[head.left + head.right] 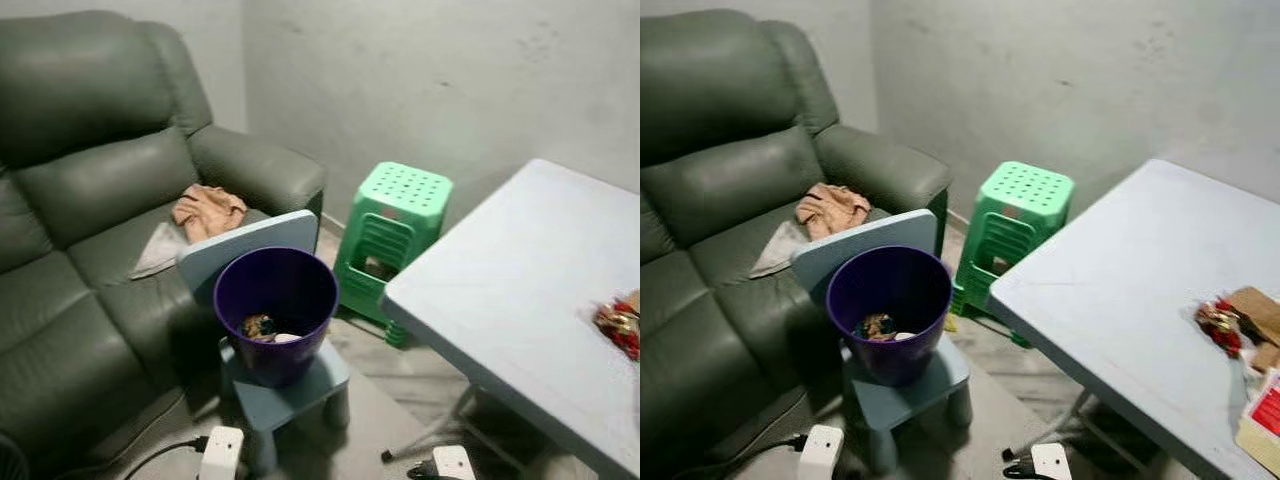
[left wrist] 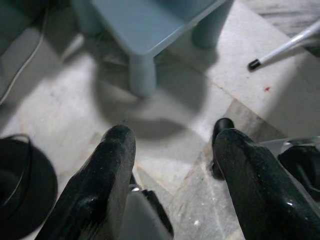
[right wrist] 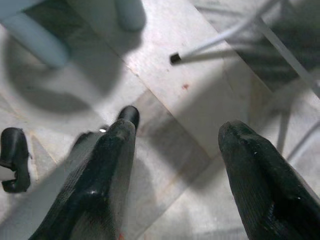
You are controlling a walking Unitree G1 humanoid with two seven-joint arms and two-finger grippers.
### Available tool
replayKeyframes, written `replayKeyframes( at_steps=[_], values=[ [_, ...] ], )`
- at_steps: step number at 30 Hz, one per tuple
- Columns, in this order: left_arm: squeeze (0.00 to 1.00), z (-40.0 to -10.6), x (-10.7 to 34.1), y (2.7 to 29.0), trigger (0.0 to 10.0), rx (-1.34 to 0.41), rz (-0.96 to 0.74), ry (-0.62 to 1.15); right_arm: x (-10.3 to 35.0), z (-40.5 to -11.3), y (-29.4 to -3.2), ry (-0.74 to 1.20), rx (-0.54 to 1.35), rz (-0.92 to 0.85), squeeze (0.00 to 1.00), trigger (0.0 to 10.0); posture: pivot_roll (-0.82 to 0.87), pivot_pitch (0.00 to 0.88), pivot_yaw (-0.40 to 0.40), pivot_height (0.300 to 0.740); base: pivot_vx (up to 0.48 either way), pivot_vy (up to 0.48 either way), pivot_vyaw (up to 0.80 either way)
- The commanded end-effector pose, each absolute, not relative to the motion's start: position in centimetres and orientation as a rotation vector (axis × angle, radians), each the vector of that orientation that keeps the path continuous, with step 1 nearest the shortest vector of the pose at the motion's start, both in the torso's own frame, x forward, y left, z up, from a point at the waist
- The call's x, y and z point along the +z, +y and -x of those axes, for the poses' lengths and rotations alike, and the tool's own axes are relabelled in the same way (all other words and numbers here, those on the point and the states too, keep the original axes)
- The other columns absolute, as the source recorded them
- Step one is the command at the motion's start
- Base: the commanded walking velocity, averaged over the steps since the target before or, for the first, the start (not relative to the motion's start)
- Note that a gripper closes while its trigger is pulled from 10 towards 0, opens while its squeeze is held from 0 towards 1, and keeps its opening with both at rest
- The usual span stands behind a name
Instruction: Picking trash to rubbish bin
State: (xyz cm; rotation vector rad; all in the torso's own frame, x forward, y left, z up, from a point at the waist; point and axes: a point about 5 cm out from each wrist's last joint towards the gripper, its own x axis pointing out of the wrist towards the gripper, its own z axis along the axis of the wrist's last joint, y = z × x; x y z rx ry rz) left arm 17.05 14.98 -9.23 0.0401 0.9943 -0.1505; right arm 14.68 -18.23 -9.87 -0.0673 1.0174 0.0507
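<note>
- Trash [image 1: 1222, 326], a red crumpled wrapper, lies near the right edge of the pale table [image 1: 1120, 290], beside brown paper [image 1: 1258, 312].
- Purple bin [image 1: 276, 312] stands on a small blue chair [image 1: 290, 385] by the sofa [image 1: 90, 220], with scraps inside.
- Left gripper [image 2: 172, 150] hangs open above the floor [image 2: 165, 115].
- Right gripper [image 3: 175, 145] hangs open too, holding nothing.
</note>
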Motion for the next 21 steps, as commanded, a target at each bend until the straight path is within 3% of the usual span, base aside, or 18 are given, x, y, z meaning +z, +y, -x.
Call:
replayKeyframes(
  at_steps=[1,9,14,21],
  values=[
    [0.00,-17.21,-9.16,14.77,10.0,-0.161,-0.034,0.993,-9.84,-14.74,-18.46,1.022,0.044,0.064,0.00,10.0,0.04,0.000,-0.099,0.740,0.000,0.000,-0.73],
    [0.00,-17.18,-9.18,14.75,10.0,-0.157,-0.027,0.996,-9.84,-14.74,-18.48,1.021,0.041,0.062,0.00,10.0,0.04,0.000,-0.099,0.740,0.000,0.000,-0.73],
    [0.00,-17.08,-9.24,14.79,10.0,-0.155,-0.025,1.005,-9.83,-14.74,-18.47,1.019,0.040,0.057,0.00,10.0,0.04,0.000,-0.099,0.740,0.000,0.442,-0.73],
    [0.00,-17.00,-9.29,14.78,10.0,-0.160,-0.037,1.014,-9.81,-14.79,-18.46,1.017,0.040,0.055,0.00,10.0,0.04,0.000,-0.099,0.740,0.000,0.000,-0.73]
  ],
)
